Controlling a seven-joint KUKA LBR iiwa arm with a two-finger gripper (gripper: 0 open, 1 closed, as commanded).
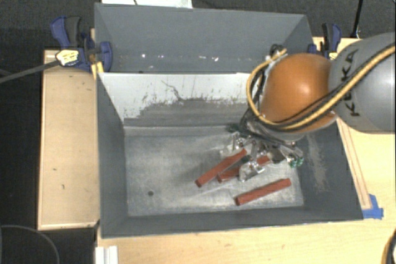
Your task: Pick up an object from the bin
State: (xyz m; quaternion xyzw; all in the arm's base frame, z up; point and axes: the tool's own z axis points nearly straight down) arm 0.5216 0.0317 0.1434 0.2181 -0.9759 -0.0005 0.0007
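Sticks of reddish brown, three in all, lie on the floor of the bin, all in its right half. The front stick lies alone, nearest the front wall and near the front right corner, almost level with that wall, its right end a little further back. It touches nothing else and is in plain sight from end to end.

Just behind it lie the other two, side by side and slanting the same way, left ends toward the front, right ends toward the back. The long stick reaches furthest left, about to the middle of the floor. The second stick lies just beside it on the right-hand side; whether the two touch is hard to make out. The far end of the long stick shows beside the gripper; the second stick runs under a gripper finger and its right end shows again beyond it.

The gripper is down at the floor by those far ends, near the right wall. Whether it is open or closed on a stick cannot be told: its metal parts and dark mount crowd together over the sticks.

Behind and above it the round orange cover on the wrist hides part of the right wall and the back right corner, with cables looped round it. The grey arm is cut off at the picture's right side.
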